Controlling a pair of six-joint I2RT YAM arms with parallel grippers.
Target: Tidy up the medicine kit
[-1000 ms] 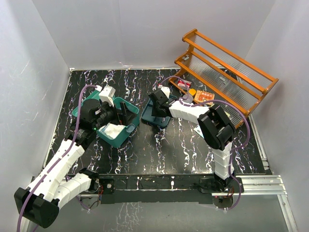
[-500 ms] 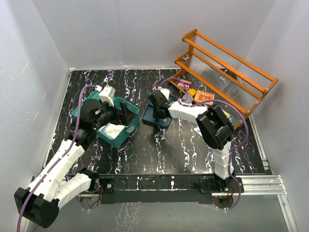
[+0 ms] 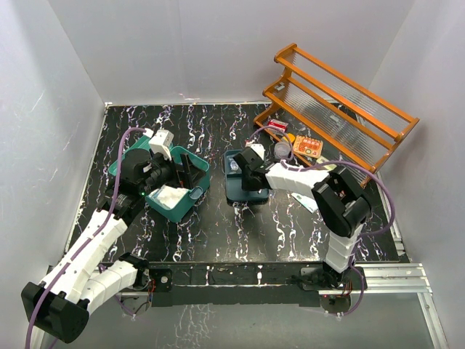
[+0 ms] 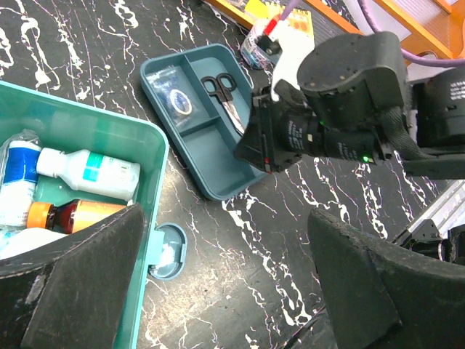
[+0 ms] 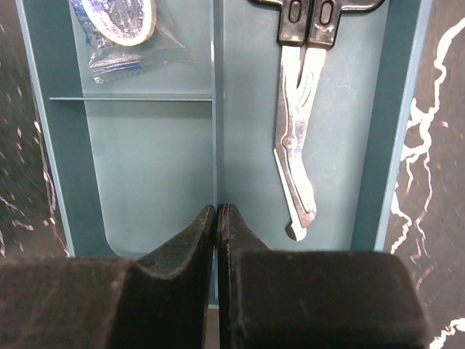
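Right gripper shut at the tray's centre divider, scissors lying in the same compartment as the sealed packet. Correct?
Not quite. The right wrist view shows the scissors alone in the long compartment of the divided tray, with the sealed packet across the divider in a smaller one. The right gripper is indeed shut at that divider.

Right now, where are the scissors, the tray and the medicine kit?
scissors (image 5: 292, 138), right wrist view, on the blades.
tray (image 4: 211, 156), left wrist view, on a bare compartment floor.
medicine kit (image 4: 87, 111), left wrist view, on its rim.
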